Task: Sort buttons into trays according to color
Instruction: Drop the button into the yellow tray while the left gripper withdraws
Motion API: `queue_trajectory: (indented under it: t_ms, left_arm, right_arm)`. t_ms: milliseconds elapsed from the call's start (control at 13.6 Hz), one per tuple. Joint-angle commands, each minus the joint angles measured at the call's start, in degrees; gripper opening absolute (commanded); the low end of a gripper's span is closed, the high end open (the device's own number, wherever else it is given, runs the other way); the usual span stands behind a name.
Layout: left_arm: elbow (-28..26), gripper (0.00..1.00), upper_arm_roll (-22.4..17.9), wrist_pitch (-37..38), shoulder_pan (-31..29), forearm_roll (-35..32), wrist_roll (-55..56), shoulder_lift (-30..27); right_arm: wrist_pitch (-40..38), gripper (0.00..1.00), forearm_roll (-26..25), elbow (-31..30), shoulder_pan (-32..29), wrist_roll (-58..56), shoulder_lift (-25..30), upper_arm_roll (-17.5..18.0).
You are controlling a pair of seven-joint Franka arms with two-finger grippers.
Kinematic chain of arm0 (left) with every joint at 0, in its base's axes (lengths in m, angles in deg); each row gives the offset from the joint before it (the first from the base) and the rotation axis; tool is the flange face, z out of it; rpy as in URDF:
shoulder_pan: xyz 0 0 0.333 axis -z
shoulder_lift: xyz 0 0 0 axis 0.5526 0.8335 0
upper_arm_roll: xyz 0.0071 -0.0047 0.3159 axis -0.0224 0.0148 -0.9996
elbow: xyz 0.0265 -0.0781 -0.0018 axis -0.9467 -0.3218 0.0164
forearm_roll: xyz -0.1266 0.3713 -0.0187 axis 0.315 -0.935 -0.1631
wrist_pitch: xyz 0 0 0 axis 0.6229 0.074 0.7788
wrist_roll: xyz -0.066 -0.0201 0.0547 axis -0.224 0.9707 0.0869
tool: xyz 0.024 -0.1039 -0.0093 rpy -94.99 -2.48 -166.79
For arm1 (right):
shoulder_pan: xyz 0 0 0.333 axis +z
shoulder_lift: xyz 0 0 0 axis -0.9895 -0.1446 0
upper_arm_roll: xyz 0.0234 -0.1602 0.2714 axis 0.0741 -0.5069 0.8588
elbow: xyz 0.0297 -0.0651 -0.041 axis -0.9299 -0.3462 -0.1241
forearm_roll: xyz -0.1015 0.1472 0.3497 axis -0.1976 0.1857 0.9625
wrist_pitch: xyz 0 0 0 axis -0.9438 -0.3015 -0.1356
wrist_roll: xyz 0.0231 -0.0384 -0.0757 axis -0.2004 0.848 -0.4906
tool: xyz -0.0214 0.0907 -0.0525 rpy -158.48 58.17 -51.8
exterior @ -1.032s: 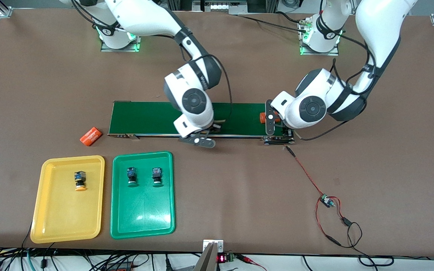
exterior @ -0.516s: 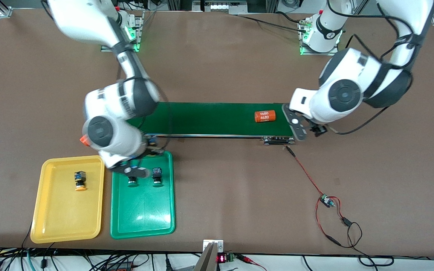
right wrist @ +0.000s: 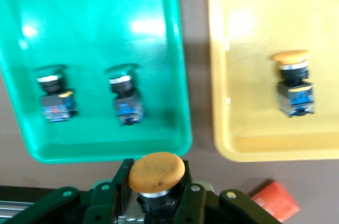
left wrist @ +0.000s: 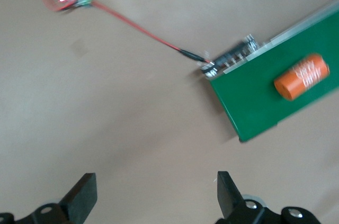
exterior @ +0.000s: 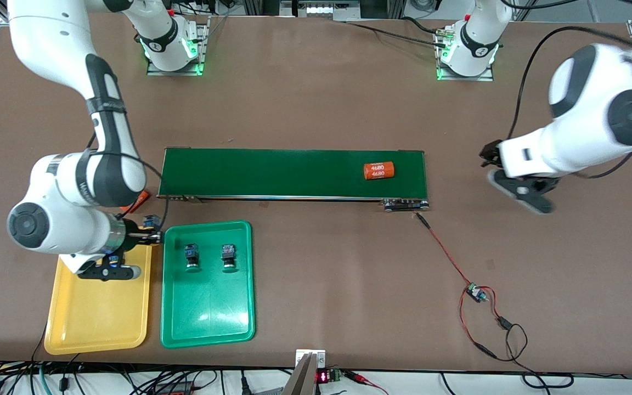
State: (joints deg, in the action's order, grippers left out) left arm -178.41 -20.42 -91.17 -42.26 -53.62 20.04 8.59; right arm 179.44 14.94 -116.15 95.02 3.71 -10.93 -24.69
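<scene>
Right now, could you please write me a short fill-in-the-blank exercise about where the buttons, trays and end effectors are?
1. The green tray holds ____ buttons.
2. The right end effector is shut on a button with a ____ cap.
3. The orange cylinder lies on the ____.
4. The left end effector hangs open over bare ____.

Missing words: two; yellow; conveyor belt; table

A high front camera looks down the bench [exterior: 316,99]; wrist cameras look down closely, the left at the conveyor belt [left wrist: 265,91], the right at the trays.
</scene>
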Motion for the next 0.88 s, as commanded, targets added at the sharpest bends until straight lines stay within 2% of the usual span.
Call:
queue_trajectory:
  t_ms: [0, 221, 516, 737, 811]
  left_arm:
    - [-0.97, 1.00, -5.56, 0.55, 3.52, 2.03, 7.53, -6.33]
    - [-0.71, 1.00, -12.59, 0.46, 7.74, 2.73, 7.45, -7.67]
    - [-1.50, 1.00, -13.57, 0.80, 8.28, 2.30, 12.09, -11.00]
    - [-6.24, 1.00, -14.88, 2.21, 8.19, 2.03, 11.93, -15.48]
    - [-7.64, 1.00, -19.07, 1.95, 10.19, 2.03, 11.75, -16.54]
  right_arm:
    - [0.49, 0.00, -0.05, 1.10, -3.49, -9.72, -2.10, 0.91]
    - [6.98, 0.00, -1.53, 1.10, -7.17, -19.21, -4.74, 0.91]
    - [9.19, 0.00, -3.29, 1.10, -9.64, -28.46, -5.36, 0.65]
    - [15.24, 0.00, -5.84, 1.01, -12.01, -34.18, -7.02, 0.65]
    - [16.65, 0.00, -5.85, 1.01, -12.46, -35.94, -7.99, 0.65]
